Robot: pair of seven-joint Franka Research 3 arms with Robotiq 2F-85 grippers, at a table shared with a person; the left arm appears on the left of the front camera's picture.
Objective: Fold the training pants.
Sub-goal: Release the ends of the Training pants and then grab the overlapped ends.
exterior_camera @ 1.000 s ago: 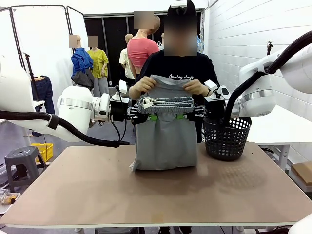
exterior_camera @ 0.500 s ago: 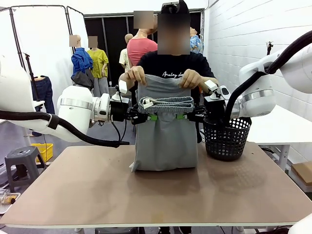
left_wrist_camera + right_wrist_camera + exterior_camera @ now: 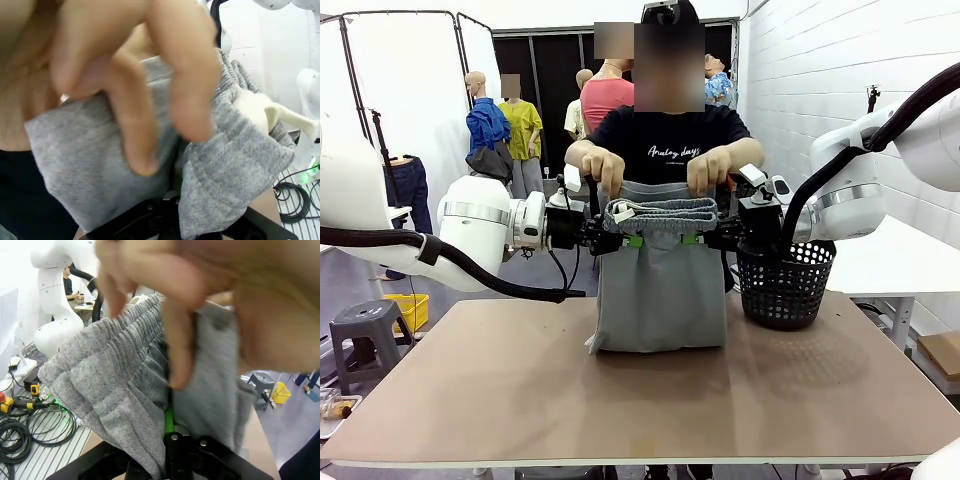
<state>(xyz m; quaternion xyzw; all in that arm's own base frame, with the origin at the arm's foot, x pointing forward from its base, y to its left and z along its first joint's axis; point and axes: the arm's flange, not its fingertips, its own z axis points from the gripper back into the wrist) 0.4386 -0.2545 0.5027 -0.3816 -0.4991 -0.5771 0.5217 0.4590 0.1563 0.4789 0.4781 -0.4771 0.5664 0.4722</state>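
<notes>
The light grey training pants (image 3: 660,290) hang in a fold above the table, their lower edge resting on it. My left gripper (image 3: 620,238) is shut on the gathered waistband (image 3: 662,212) at its left end, and my right gripper (image 3: 705,237) is shut on its right end. Behind the waistband, the person's two hands (image 3: 610,170) pinch the other end of the pants just above it. In the left wrist view a hand (image 3: 130,75) grips grey fabric (image 3: 235,165) close above my gripper (image 3: 172,200). The right wrist view has fingers (image 3: 200,285) over the cloth (image 3: 115,375) clamped in my gripper (image 3: 170,435).
A black mesh basket (image 3: 785,280) stands on the table's right side, right beside my right gripper. The brown table (image 3: 640,390) has free room in front of the pants. The person stands at the far edge.
The person's hands raised the far end of the pants, then brought it down to just above the waistband. Both grippers stayed in place, shut on the waistband.
</notes>
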